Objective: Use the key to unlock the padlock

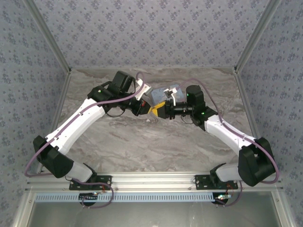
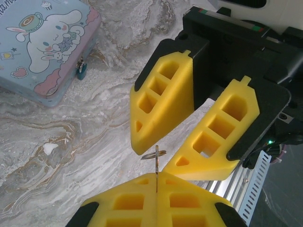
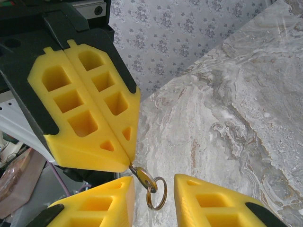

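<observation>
Overhead, the two arms meet nose to nose above the middle of the marbled table (image 1: 123, 146), left gripper (image 1: 150, 109) at 9 o'clock and right gripper (image 1: 164, 111) at 3 o'clock of the meeting point.

Left wrist view: the left gripper (image 2: 156, 182) has its yellow fingers pressed together on the key (image 2: 156, 164), which stands edge-on out of their seam toward 12 o'clock. The right gripper (image 2: 161, 151) faces it from 1 o'clock, jaws partly open to either side of the key's tip. A pale blue tin (image 2: 45, 52) lies at 10 o'clock; the padlock (image 2: 82, 70) sits against its near side wall, well apart from both grippers. Whether it hangs from the tin cannot be told.

Right wrist view: the left gripper (image 3: 129, 161) pinches the key (image 3: 142, 176) at its tips, and a split ring (image 3: 156, 194) dangles from the key toward 6 o'clock. The right gripper (image 3: 155, 182) is partly open, holding nothing, with key and ring in the gap between its fingers.
</observation>
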### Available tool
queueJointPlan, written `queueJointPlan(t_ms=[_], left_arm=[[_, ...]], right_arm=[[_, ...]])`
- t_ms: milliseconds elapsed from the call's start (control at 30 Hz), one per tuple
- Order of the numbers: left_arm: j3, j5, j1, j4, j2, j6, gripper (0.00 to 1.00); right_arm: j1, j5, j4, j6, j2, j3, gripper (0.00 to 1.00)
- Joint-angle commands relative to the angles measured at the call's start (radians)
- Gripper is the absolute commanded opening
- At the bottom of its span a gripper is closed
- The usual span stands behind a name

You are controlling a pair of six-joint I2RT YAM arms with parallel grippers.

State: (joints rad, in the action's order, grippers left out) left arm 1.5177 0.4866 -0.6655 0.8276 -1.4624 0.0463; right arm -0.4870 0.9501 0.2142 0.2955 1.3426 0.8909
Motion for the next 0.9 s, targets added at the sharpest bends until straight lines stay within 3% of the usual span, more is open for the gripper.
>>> queueJointPlan(t_ms=[0,233,433,567,633,733,867], left_arm=[[0.023,0.024,0.003,-0.001,0.011,-0.024,0.00],[0.032,0.018,0.004,0.023,0.010,-0.042,0.00],[0.039,0.014,0.005,0.047,0.007,-0.066,0.00],[0.040,0.014,0.006,0.047,0.009,-0.069,0.00],[0.038,0.016,0.011,0.031,0.013,-0.055,0.09],[0.018,0.017,0.029,-0.027,0.033,-0.012,0.34],[-0.089,0.017,0.068,-0.261,0.113,0.139,0.56]], right_arm=[[0.000,0.008,-0.016,-0.021,-0.010,0.031,0.26],[0.013,-0.001,-0.044,-0.039,-0.025,0.032,0.17],[0.014,0.001,-0.071,-0.059,-0.027,0.037,0.01],[0.013,0.000,-0.072,-0.061,-0.028,0.034,0.00],[0.013,-0.006,-0.067,-0.055,-0.029,0.033,0.00],[0.017,-0.031,-0.033,-0.012,-0.032,0.021,0.00],[0.025,-0.089,0.074,0.124,-0.033,-0.008,0.00]])
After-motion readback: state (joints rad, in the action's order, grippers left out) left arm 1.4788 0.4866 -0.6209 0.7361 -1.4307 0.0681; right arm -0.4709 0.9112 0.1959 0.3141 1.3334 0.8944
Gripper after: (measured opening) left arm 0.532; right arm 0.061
